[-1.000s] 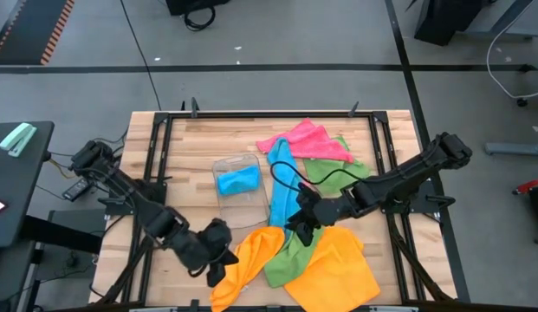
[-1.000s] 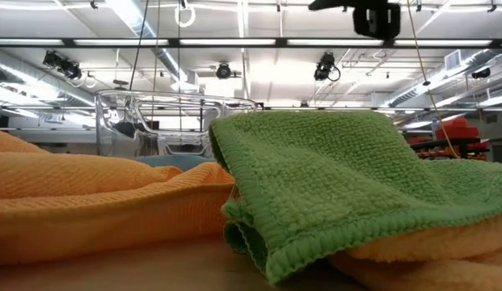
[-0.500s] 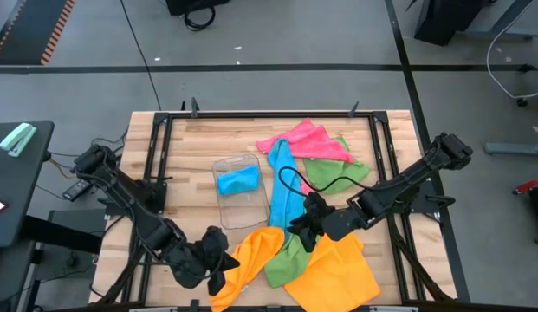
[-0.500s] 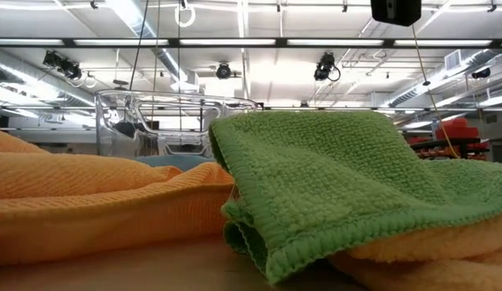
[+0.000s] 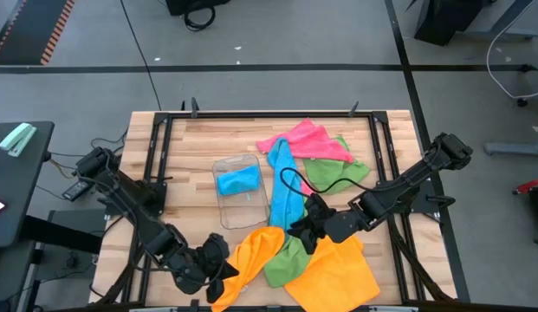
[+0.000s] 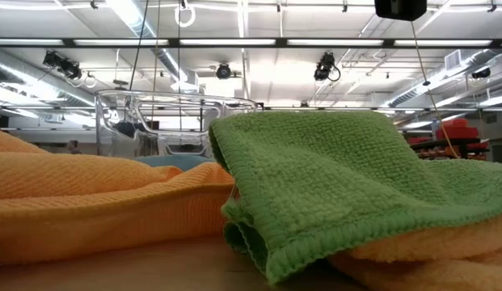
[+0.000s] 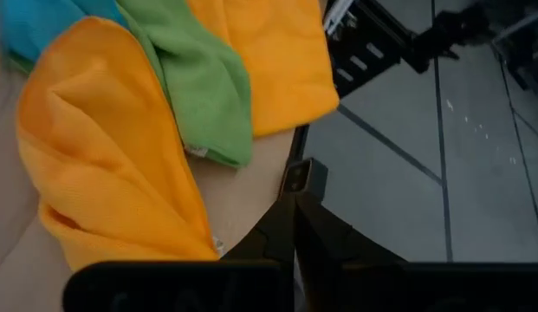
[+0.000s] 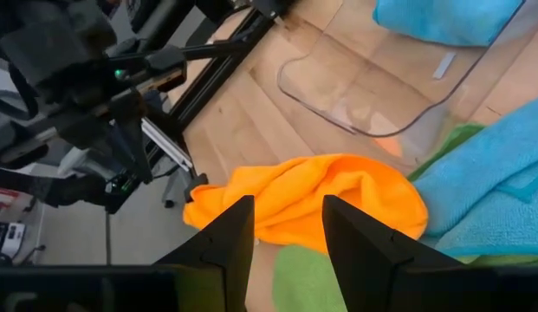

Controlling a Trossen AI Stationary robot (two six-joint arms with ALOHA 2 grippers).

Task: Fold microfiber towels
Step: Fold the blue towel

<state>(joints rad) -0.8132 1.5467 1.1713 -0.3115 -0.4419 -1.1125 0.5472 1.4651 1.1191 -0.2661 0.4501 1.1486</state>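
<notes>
**Hovering empty-handed above the orange towel at the counter's near edge**

My left end effector (image 5: 218,279) is clenched, its fingers pressed together in the air well above the orange towel (image 5: 251,251). In my left wrist view that towel lies below and beyond my fingertips, so I judge I have no cloth. My right end effector (image 5: 305,232) hovers with its fingers apart and nothing between them, just over the spot where the green towel (image 5: 290,258) overlaps a second orange towel (image 5: 333,269), with the blue towel (image 5: 281,191) just beyond it.

These towels should handle light, limp and grippy. The looped pile shows clearly in the low view, so slipping seems unlikely, but a cloth held at one corner will droop and drag its neighbours. I would take hold at corners and hems, two points at once, pinching one layer only.

Farther from my right end effector lies the pink towel (image 5: 307,140). A clear tray (image 5: 243,212) holding folded blue cloth sits ahead, between both end effectors.
</notes>
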